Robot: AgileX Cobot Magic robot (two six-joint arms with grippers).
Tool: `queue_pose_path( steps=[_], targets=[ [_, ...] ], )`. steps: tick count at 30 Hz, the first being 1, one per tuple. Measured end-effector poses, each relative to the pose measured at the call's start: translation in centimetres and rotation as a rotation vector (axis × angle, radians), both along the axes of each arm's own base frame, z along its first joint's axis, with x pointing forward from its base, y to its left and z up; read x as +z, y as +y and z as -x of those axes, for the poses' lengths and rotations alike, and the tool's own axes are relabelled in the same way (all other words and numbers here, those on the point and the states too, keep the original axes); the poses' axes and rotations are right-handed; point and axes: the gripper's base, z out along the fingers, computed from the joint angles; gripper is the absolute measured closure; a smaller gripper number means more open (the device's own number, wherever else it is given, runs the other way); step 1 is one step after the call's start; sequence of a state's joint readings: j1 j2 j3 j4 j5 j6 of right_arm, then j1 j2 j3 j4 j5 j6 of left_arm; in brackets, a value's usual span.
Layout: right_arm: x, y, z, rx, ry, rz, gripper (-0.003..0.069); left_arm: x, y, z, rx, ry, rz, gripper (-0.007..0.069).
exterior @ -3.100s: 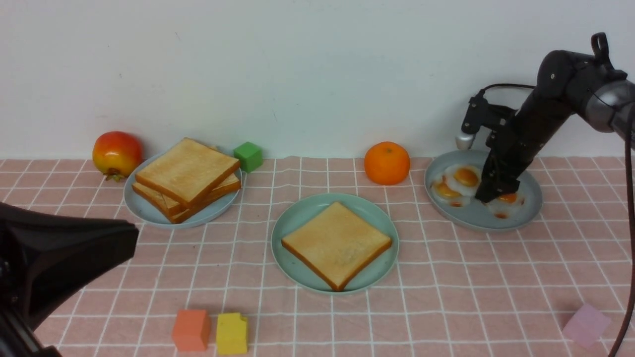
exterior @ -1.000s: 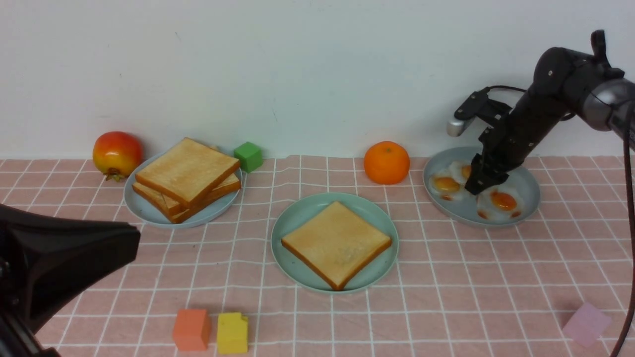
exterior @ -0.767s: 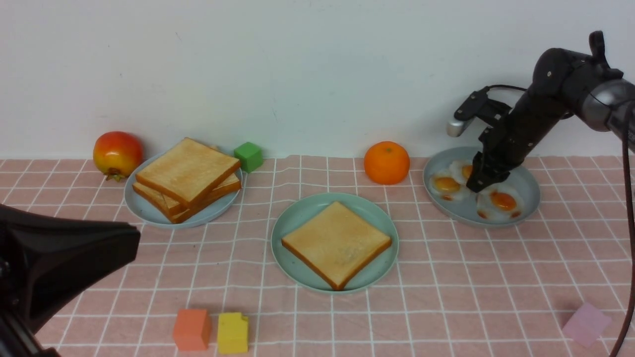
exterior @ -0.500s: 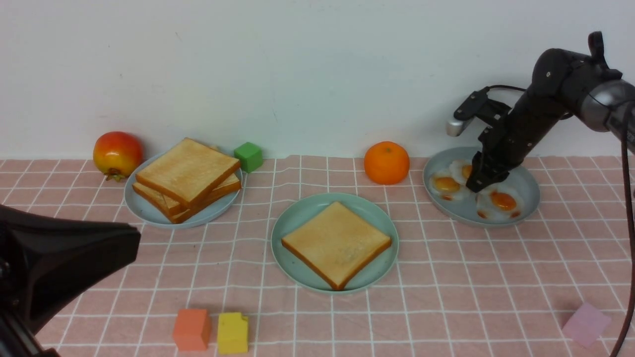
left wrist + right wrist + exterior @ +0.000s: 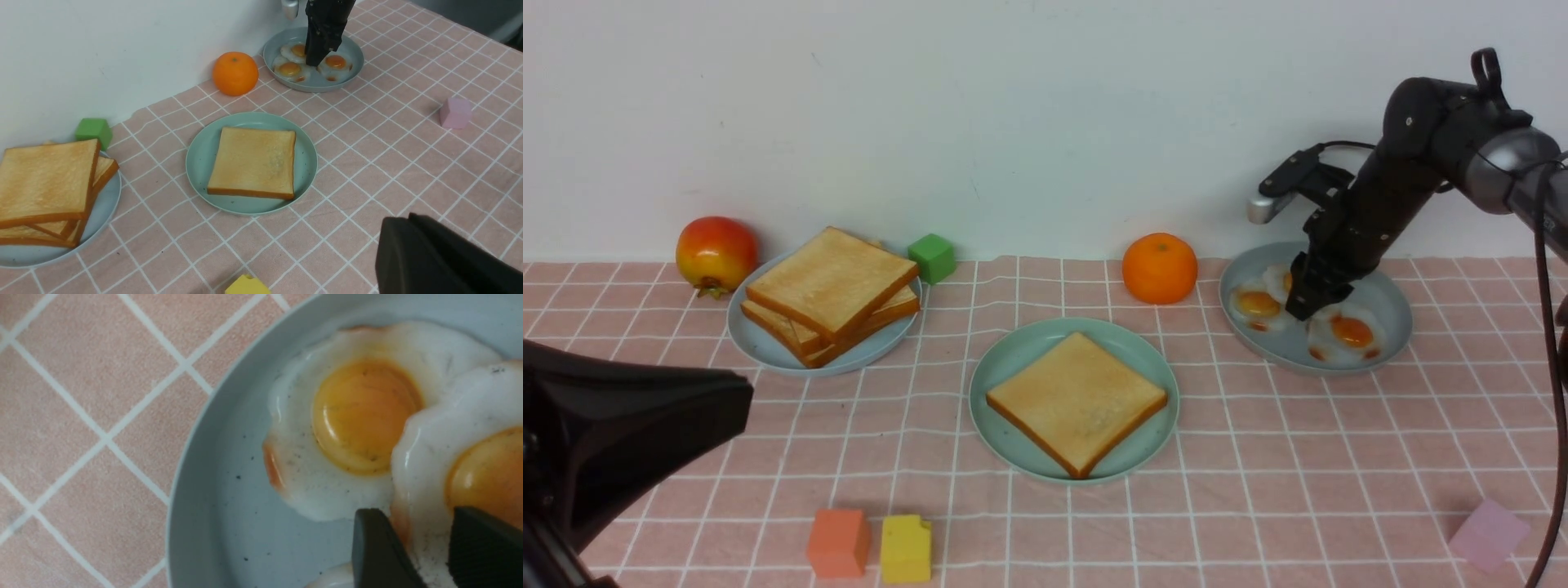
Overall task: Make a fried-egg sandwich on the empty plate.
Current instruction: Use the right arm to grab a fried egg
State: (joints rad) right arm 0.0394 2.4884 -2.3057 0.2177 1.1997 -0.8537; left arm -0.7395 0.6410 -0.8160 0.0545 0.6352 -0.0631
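Observation:
The mint-green plate (image 5: 1013, 359) sits mid-table with one toast slice (image 5: 1076, 400) on it; no egg is on it. Three fried eggs (image 5: 1349, 331) lie in the grey-blue dish (image 5: 1396, 327) at the back right. My right gripper (image 5: 1300, 309) points down into the dish between the eggs. In the right wrist view its jaws (image 5: 427, 522) stand a narrow gap apart, straddling the white edge of one fried egg (image 5: 433, 428) that overlaps another (image 5: 363, 416). My left gripper (image 5: 739, 400) is shut and empty, raised at the front left (image 5: 402, 218).
A stack of plain toast (image 5: 832, 290) sits on a pale blue plate (image 5: 760, 347) at the back left, with a red fruit (image 5: 716, 251) and a green cube (image 5: 932, 257) beside it. An orange (image 5: 1160, 268) stands left of the dish. Orange (image 5: 837, 543), yellow (image 5: 904, 549) and pink (image 5: 1488, 535) cubes lie near the front.
My right gripper rose off the dish's right-hand egg, moved back-left among the eggs, and has just edged slightly further left. The left arm, the plate and the toast have not moved.

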Motion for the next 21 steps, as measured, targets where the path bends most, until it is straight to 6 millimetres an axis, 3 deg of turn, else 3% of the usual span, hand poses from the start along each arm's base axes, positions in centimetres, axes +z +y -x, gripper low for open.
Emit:
queue_pose_path(
  steps=[21],
  targets=[
    [1.0, 0.6, 0.6, -0.031, 0.019, 0.043, 0.0386, -0.1, 0.0, 0.0, 0.001, 0.003, -0.006, 0.0602]
  ],
)
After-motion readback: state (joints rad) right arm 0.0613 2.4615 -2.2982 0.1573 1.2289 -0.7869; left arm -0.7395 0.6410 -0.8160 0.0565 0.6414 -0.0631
